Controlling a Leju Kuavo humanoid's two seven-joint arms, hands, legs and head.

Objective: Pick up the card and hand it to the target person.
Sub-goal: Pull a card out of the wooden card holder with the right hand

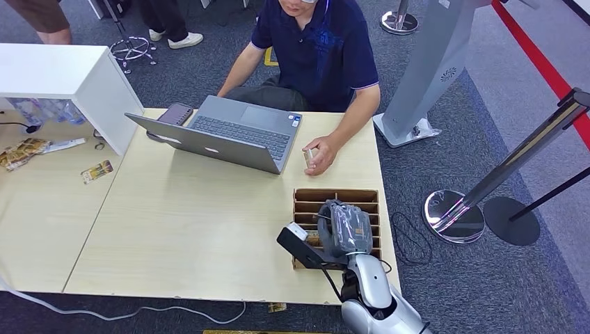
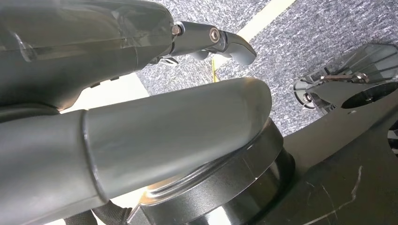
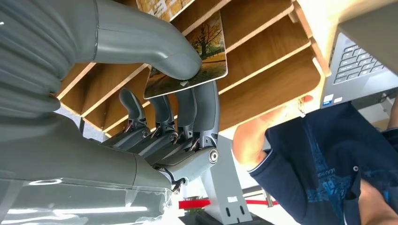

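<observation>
The card (image 3: pixel 187 61), printed with an autumn tree, sits pinched in the right hand (image 3: pixel 173 101): the thick thumb presses on its face and the darker fingers (image 3: pixel 206 108) curl up behind it. The card is tilted, right over the slots of the wooden rack (image 3: pixel 263 70), and I cannot tell whether its far edge touches a divider. In the head view the right hand (image 1: pixel 346 229) hangs over the rack (image 1: pixel 337 198), covering the rack's right middle part; the card itself is hidden there

The rack lies on the desk (image 1: pixel 195 236), near the desk's front right corner. Just behind the rack, the person (image 1: pixel 313 49) in a dark blue shirt sits at the far side of the desk, one hand (image 1: pixel 318 154) resting on the desk between the rack and the laptop (image 1: pixel 222 132). That hand holds something small I cannot make out. The laptop stands open behind and left of the rack, and a phone (image 1: pixel 174 113) lies just beyond the laptop's left end

Well left of the rack a white box (image 1: pixel 69 76) stands on the desk, with a few loose cards (image 1: pixel 96 171) near it

The left hand (image 2: pixel 141 79) hangs beside the desk over grey carpet; its thumb and one dark finger (image 2: pixel 225 42) are apart with nothing between them
</observation>
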